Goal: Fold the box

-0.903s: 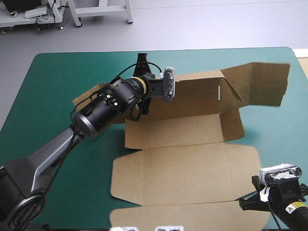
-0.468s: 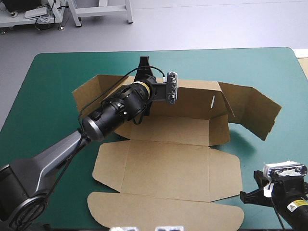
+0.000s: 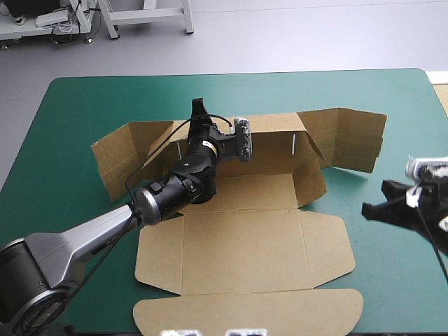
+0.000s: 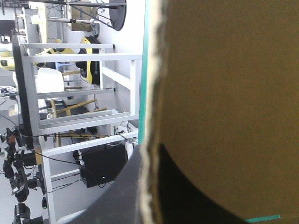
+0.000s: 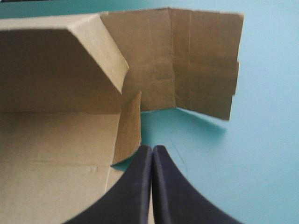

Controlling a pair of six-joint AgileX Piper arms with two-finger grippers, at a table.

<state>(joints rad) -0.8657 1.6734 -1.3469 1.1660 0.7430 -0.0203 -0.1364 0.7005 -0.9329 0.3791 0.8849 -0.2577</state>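
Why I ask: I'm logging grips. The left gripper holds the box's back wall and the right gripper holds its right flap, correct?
No. The right gripper holds nothing: the right wrist view shows it shut, empty, over the teal-green cover short of the right flap. The left gripper does hold the box's back wall.

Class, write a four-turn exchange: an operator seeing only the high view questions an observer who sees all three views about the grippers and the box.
Operator: Is the left gripper gripping the back wall of the box?
Observer: Yes; its wrist view shows the wall's edge pinched between its black fingers.
Operator: And the right gripper?
Observer: Shut on nothing, fingers meeting in a point just beside the small side flap, over the teal-green cover.
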